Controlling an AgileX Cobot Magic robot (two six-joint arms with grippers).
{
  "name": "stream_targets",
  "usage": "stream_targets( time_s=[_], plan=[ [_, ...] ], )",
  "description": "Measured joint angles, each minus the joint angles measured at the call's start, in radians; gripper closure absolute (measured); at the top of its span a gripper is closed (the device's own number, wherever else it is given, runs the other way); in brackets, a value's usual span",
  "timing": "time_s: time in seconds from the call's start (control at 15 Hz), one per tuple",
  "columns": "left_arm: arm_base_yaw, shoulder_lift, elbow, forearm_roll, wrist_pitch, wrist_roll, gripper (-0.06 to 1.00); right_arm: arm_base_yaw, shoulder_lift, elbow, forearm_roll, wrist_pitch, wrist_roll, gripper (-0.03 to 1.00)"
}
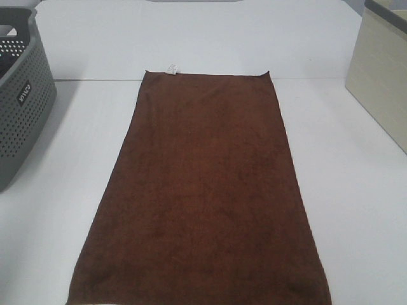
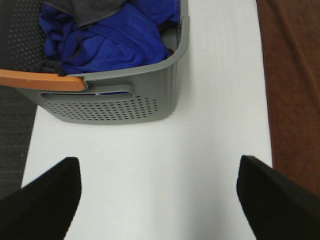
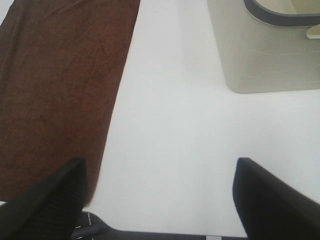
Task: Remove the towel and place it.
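Towel (image 1: 203,190): dark brown terry, long rectangle, spread flat on white table (image 1: 356,210), mid-table; small white tag (image 1: 172,68) at far edge near one corner; near end runs to table's front edge; surface smooth, faint creases only.

Grey perforated basket (image 1: 22,101) at table's left, well apart from towel; holds blue cloth (image 2: 110,40); orange handle (image 2: 40,80) on rim; beige bin (image 1: 381,76) at right, bare strip between it and towel.

Left gripper (image 2: 157,200) jaws apart, nothing between, over bare table between basket and towel; right gripper (image 3: 160,200) jaws apart, empty, beside towel's long edge.
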Motion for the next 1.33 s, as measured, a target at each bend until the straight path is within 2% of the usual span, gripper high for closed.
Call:
stream_targets(
  time_s=[0.2,0.47,0.6,0.8,0.87,0.93,1.33],
  plan=[
    [0.0,-0.293,0.148,0.078,-0.003,-0.003,0.16,0.0,-0.152,0.131,-0.013,0.0,-0.001,0.2],
    [0.0,-0.597,0.262,0.081,0.046,-0.004,0.16,0.0,-0.302,0.247,-0.014,0.001,-0.01,0.2],
    [0.0,-0.666,0.288,0.073,0.059,-0.006,0.16,0.0,-0.359,0.273,-0.014,-0.001,-0.011,0.2],
    [0.0,-0.675,0.349,0.048,0.064,-0.007,0.16,0.0,-0.394,0.33,-0.012,-0.029,-0.031,0.2],
    [0.0,-0.675,0.375,0.022,0.02,-0.002,0.16,0.0,-0.394,0.35,0.002,-0.113,-0.066,0.2],
    [0.0,-0.675,0.377,0.009,0.016,0.012,0.16,0.0,-0.394,0.368,0.005,-0.138,-0.075,0.2],
    [0.001,-0.675,0.377,-0.017,0.01,0.038,0.16,0.0,-0.394,0.374,0.005,-0.155,-0.083,0.2]
  ],
)
